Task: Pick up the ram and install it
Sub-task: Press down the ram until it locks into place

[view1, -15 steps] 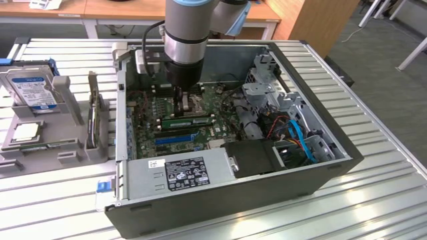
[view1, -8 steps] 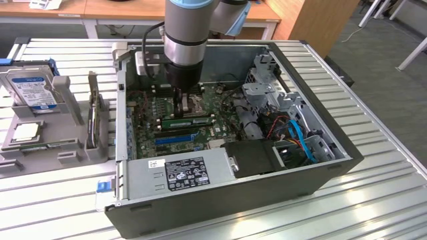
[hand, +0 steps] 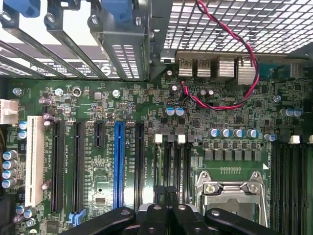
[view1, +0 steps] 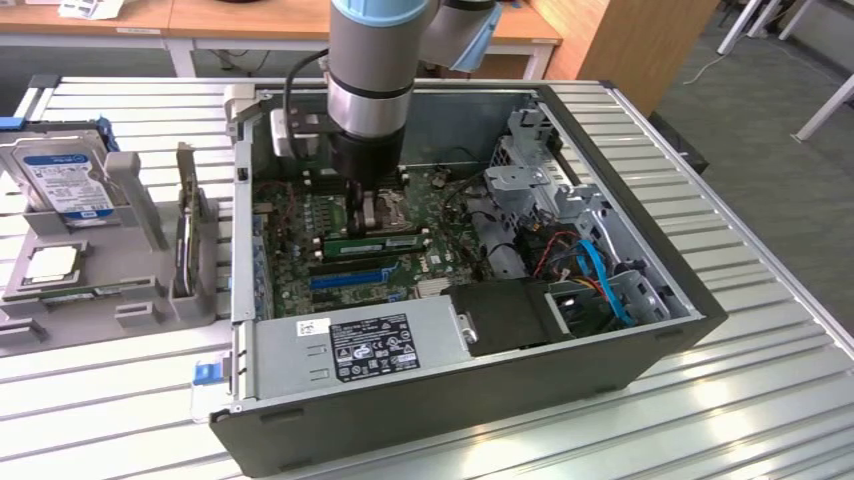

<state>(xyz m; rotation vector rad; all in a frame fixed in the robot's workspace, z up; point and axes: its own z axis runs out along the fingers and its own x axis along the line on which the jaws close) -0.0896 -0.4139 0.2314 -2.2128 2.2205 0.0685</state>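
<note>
Hand (hand: 168,218) closed over motherboard (hand: 98,147) slots, nothing visibly gripped; ram (view1: 376,243) seated at six o'clock; advisable: press squarely, evenly.

This looks like a lab or test workshop for robot work: an open computer case (view1: 454,290) lies on a ribbed metal desk (view1: 747,380), a grey fixture (view1: 107,290) beside it holds loose parts such as a hard drive (view1: 60,180), and wooden office desks (view1: 267,20) stand on grey carpet (view1: 787,160) behind.
</note>
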